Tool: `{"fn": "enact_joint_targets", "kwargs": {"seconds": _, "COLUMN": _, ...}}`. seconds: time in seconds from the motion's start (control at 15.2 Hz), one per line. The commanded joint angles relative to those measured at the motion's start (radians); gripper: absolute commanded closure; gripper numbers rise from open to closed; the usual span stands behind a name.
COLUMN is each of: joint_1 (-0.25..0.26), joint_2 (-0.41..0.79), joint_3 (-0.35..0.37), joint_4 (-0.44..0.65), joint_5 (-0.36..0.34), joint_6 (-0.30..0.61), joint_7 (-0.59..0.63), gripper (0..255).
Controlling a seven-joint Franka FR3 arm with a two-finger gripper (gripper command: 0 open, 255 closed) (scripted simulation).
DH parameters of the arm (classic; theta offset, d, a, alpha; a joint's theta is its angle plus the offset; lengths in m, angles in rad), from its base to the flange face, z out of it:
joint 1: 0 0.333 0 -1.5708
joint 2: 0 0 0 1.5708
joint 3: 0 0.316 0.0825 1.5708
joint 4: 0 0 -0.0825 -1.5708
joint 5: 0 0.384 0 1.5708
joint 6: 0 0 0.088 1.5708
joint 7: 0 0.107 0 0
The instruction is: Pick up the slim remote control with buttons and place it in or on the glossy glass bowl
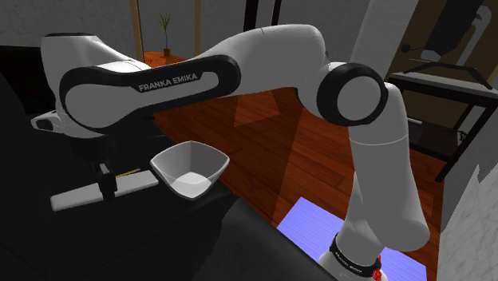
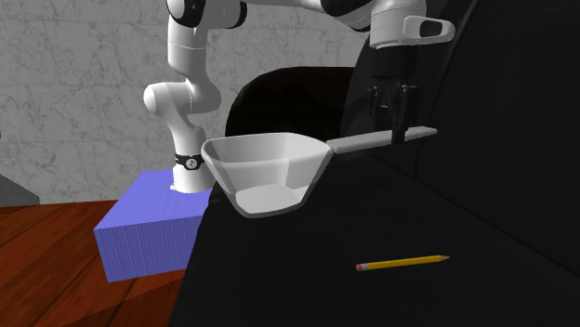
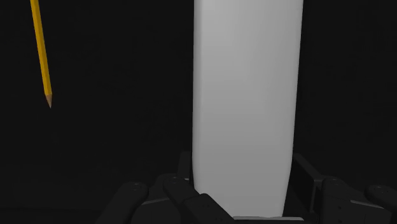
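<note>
The remote (image 1: 80, 195) is a plain light-grey slim slab with no buttons drawn, lying level over the black surface. My black gripper (image 1: 108, 184) comes down on it near its middle and is shut on it. In the wrist view the remote (image 3: 247, 95) runs straight out from between the fingers (image 3: 304, 178), which clasp its sides. The white bowl (image 1: 190, 169) stands upright just past the remote's end, toward the shoulder view's right. In the second exterior view the remote (image 2: 376, 140) sticks out from behind the bowl (image 2: 270, 172), with the gripper (image 2: 402, 128) above it. Whether the remote touches the surface I cannot tell.
A yellow pencil (image 2: 402, 264) lies on the black surface (image 2: 483, 279), in front of the bowl in the second exterior view; the same pencil (image 3: 42, 51) lies beside the remote. The blue stand (image 2: 149, 232) sits on a wooden floor (image 1: 271, 152). Black upholstery rises behind the gripper.
</note>
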Motion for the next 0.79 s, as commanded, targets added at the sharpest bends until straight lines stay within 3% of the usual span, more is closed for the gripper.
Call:
{"fn": "enact_joint_targets", "kwargs": {"seconds": 0.0, "joint_1": 0.001, "joint_2": -0.002, "joint_3": 0.0, "joint_4": 0.025, "joint_5": 0.001, "joint_6": -0.026, "joint_7": -0.001, "gripper": 255}}
{"fn": "enact_joint_targets", "kwargs": {"seconds": 0.73, "joint_1": 0.012, "joint_2": -0.002, "joint_3": 0.004, "joint_4": 0.174, "joint_5": 0.003, "joint_6": -0.174, "joint_7": -0.006, "gripper": 255}}
